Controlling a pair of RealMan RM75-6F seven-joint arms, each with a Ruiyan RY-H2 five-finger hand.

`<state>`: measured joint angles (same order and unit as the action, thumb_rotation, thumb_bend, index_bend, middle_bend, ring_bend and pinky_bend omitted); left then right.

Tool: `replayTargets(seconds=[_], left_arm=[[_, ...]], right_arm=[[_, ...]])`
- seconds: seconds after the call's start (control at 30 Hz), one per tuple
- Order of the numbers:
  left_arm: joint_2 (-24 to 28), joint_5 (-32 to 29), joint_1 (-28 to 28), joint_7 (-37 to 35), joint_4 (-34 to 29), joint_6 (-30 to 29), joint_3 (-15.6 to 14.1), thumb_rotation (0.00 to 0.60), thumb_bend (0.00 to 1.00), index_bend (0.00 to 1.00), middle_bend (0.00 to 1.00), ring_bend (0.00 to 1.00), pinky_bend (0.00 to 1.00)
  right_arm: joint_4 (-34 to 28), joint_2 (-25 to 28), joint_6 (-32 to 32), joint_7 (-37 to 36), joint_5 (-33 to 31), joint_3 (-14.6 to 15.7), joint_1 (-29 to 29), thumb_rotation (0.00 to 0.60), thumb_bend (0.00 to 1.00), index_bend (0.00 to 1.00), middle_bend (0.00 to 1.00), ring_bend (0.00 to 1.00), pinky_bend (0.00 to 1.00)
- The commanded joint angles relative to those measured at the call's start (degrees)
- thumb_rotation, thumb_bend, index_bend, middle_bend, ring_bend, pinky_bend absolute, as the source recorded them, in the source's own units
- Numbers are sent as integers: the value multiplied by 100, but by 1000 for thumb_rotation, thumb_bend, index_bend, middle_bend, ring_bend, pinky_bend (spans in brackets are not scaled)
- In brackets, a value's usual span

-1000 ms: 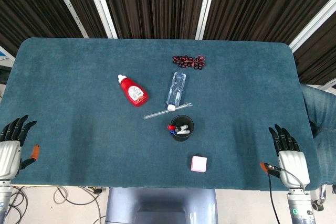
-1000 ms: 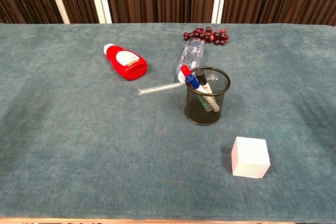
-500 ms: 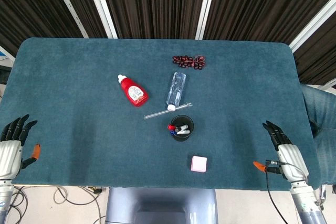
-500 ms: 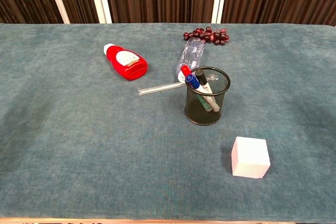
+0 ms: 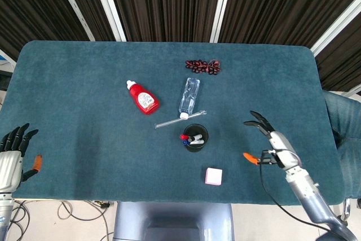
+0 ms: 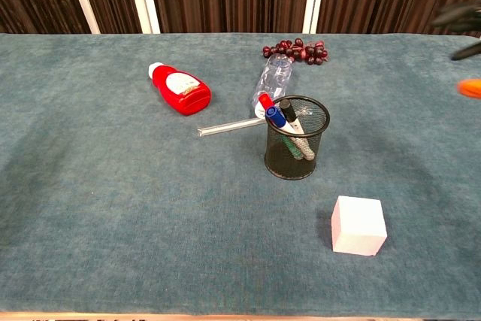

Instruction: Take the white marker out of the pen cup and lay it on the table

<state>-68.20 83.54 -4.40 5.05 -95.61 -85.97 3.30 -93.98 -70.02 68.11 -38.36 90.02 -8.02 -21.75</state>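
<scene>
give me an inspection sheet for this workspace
surface: teal cloth table
job's things: mesh pen cup upright, markers inside; white marker in the cup
clutter: red bottle, clear bottle and clear rod lying flat; grapes; white cube
hands: left hand open at the near left edge; right hand open over the table, right of the cup
cables: black cable by the right arm
surroundings: dark curtain behind
</scene>
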Motion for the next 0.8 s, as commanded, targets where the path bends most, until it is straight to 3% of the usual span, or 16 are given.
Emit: replayTargets(seconds=[0.03,0.23,0.8], left_arm=[[3,-11,0,2,-7,5,3,600,438,159,33,30,89],[11,-48,1,15,-41,17,13,600,438,159,33,30,89],[25,-125,3,75,-100,58,17,600,438,159,33,30,89]], right_arm=[[41,-210,-216,8,-201,-135,-217,600,322,326,0,0,167],[262,-668,-383,304,-551,-225,-408,600,337,402,0,0,168],[742,-1690,-342,1419,-672,-125,-655,600,359,406,0,0,167]])
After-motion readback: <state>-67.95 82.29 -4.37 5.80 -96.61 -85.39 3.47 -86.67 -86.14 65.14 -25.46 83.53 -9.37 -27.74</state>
